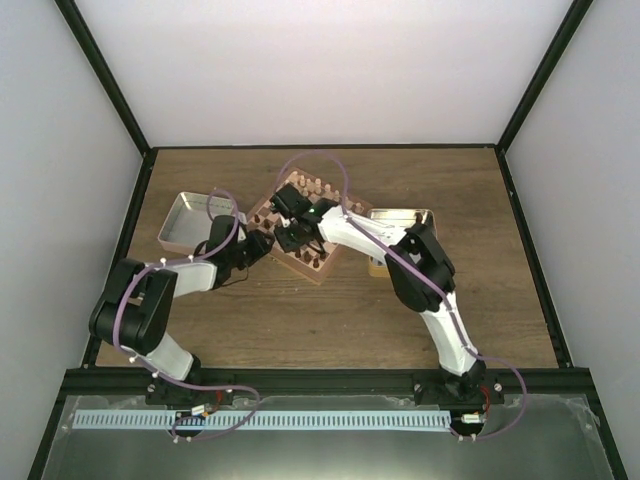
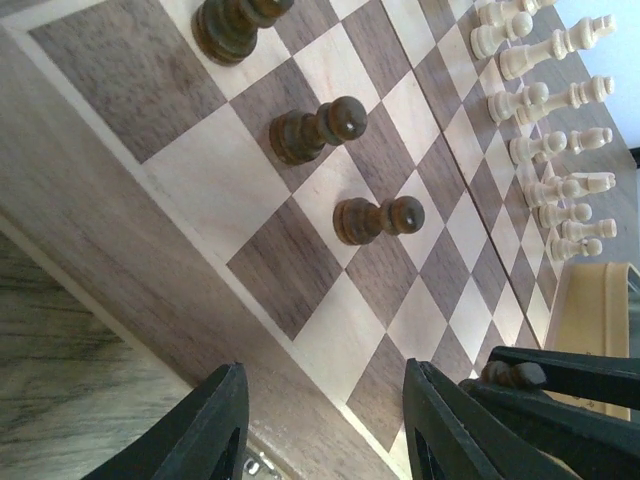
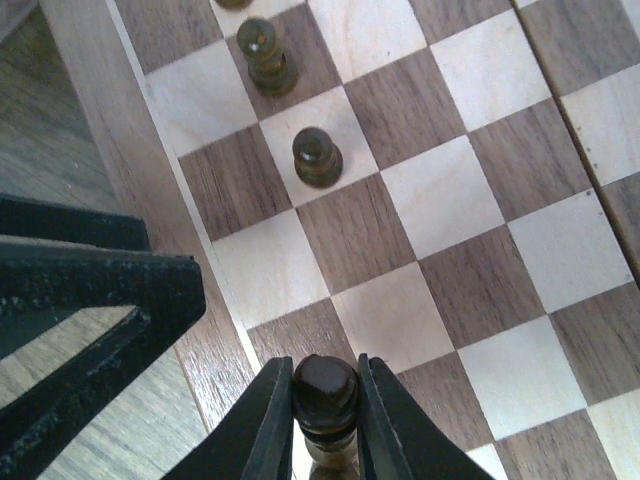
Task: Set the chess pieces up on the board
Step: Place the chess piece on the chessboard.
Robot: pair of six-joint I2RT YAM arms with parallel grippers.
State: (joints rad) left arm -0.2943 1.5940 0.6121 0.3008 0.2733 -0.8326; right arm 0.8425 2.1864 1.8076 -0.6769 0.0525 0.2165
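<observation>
Clamps a dark pawn in the right gripper, pawn upright, long axis vertical, head up between the fingers. Hangs it over the board, close to the bordered edge nearest the left arm; cannot tell if the base touches a square. Left gripper with jaws apart, nothing between them, over that same border near a corner. Three dark pieces standing in a line one row in from that edge, pale pieces lined along the opposite edge. Board mid-counter, turned at an angle, between two metal tins. Probably mid-placement: next free square in the dark line looks ahead of the held pawn and slightly inward from the border, so needs a short shift inward, then a straight drop. Right arm nearer and loaded; left gripper close enough to bump.
</observation>
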